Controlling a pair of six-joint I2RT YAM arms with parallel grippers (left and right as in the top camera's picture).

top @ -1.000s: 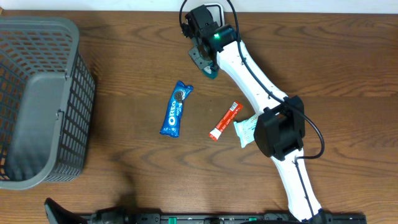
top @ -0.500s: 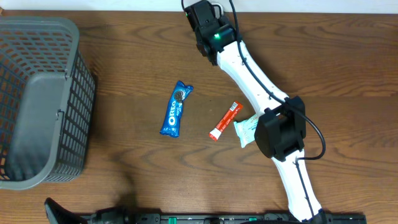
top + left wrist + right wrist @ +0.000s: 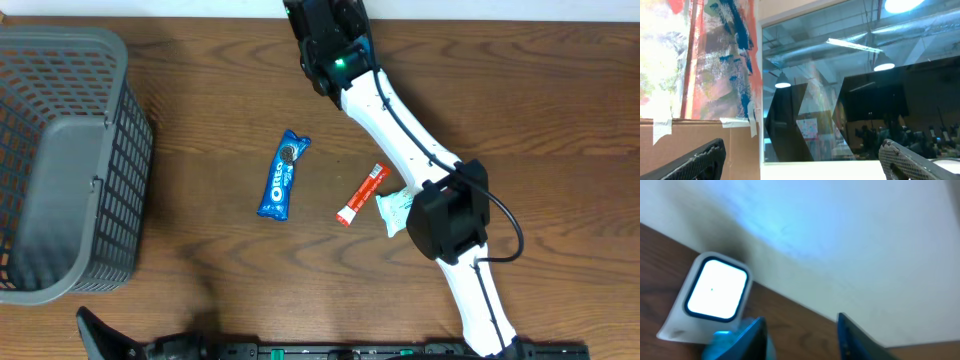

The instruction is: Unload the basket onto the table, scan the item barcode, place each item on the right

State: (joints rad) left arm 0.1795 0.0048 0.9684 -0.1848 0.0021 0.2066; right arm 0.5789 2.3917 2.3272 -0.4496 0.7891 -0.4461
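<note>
Grey basket (image 3: 128, 180) stands well apart from the Oreo pack (image 3: 283, 175)

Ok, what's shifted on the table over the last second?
The right arm swung its wrist further toward the far edge of the table; from overhead the right gripper is now hidden beneath it, facing the white scanner. It has lifted the teal item off the table; nothing visibly released. The Oreo pack, red bar, pale packet and basket stayed put; the left gripper stays open.
</note>
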